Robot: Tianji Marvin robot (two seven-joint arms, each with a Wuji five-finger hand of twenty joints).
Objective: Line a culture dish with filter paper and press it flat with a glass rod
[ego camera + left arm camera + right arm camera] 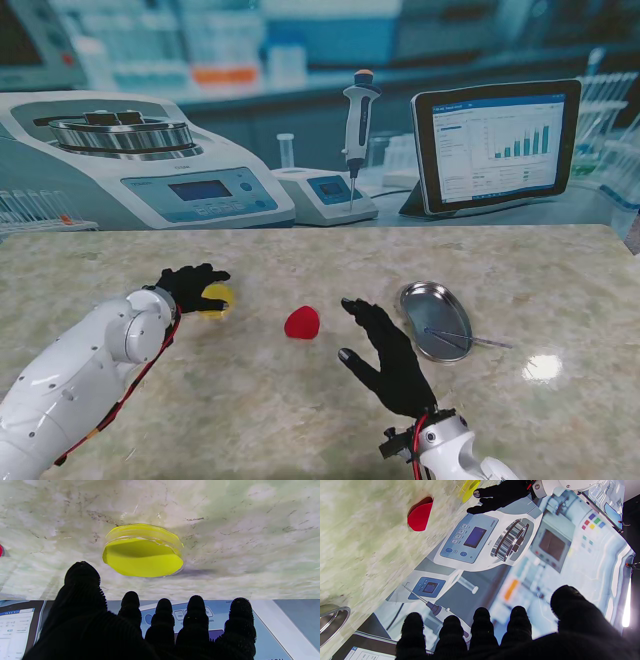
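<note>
- left robot hand (192,285): fingers spread and holding nothing, poised at the yellow dish (216,299); contact isn't clear from the wrist view.
- right robot hand (388,356): open and empty, hovering between the red paper (302,322) and the steel tray (433,319).
- dish: looks light, rigid, slick-walled plastic; best pinched across its rim.
- red paper: thin and floppy, likely needs an edge pinch.
- rod (470,339): lies across the tray on the counter (300,410), probably brittle and prone to roll.

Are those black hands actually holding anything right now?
No. The left hand hovers open by the yellow-lined culture dish, and the right hand is open between the red piece and the metal tray.
</note>
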